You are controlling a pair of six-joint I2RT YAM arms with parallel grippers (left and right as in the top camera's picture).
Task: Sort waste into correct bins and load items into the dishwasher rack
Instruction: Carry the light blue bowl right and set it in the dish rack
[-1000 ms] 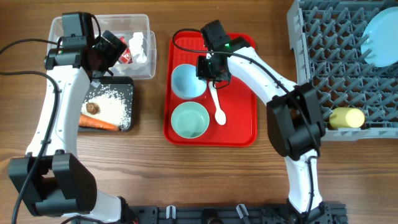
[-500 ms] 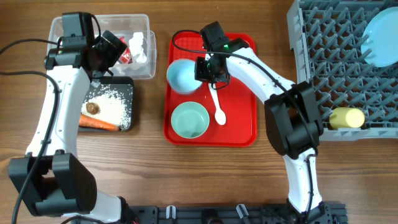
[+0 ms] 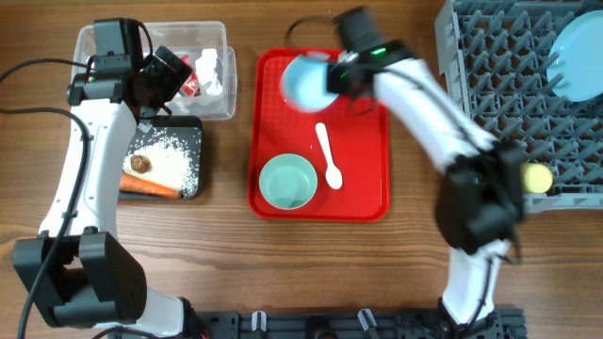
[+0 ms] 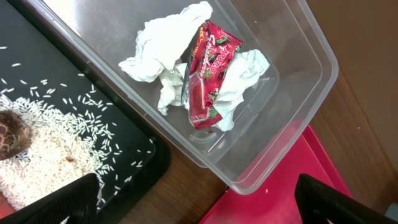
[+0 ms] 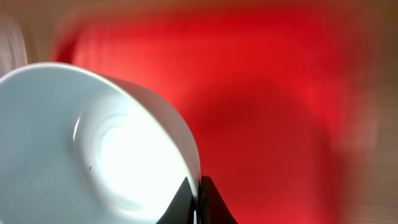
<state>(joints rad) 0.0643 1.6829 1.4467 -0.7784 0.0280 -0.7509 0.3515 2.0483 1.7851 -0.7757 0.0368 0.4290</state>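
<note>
Pale blue bowl (image 3: 303,80) hangs tilted over the far end of the red tray (image 3: 363,188), its rim pinched tight by the right gripper (image 5: 199,198). The view is blurred, so the bite is probably shallow. Carry it slowly to the dishwasher rack (image 3: 490,104) and seat it between 2 peg rows. Left gripper (image 4: 199,202) gapes wide and empty over the clear tub (image 4: 298,68).

Glossy pale blue bowl (image 5: 93,155), smooth red plastic tray (image 3: 363,141), clear plastic tub (image 4: 292,37), crumpled paper napkins (image 4: 155,43), wood-grain table (image 3: 283,273).

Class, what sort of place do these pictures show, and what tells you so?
Probably a robot test bench staged as a dish-clearing station: a dishwasher rack, waste in a clear tub, and a robot hand holding a blue bowl.
</note>
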